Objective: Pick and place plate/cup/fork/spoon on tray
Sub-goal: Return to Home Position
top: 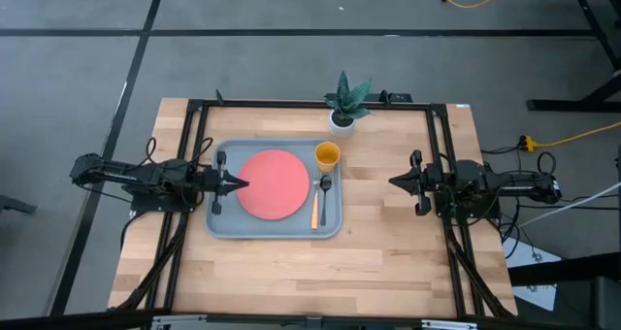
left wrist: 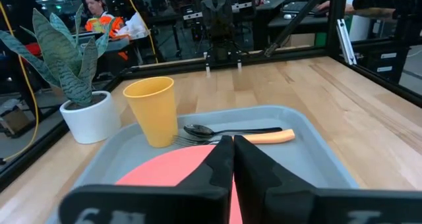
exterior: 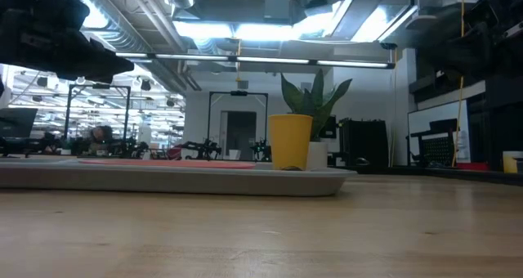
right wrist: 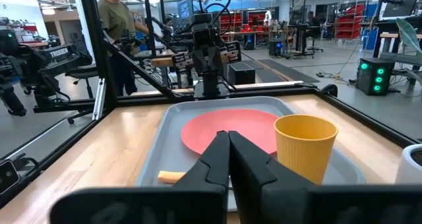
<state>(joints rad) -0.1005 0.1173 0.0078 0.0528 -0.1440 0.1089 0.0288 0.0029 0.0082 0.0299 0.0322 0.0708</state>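
Loading looks finished: on the large grey-blue rectangular tray point(top: 225, 228) the flat round coral-red plate point(top: 274, 183) fills the middle, the small yellow-orange cup point(top: 327, 155) its right corner by the potted plant point(top: 345, 102), and the dark metal spoon point(top: 325, 184) and orange-handled steel fork point(top: 315, 209) its right edge. The left gripper point(top: 240, 182) is above the left edge and the right gripper point(top: 394, 181) near the right edge, both empty with fingers pressed together. What's left, I judge, is parking clear.

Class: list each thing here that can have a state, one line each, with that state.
tray: flat on the table
plate: flat in the tray
cup: upright in the tray
fork: lying in the tray beside the plate
spoon: lying in the tray beside the fork
potted plant: upright, outside the tray
left gripper: shut, empty
right gripper: shut, empty
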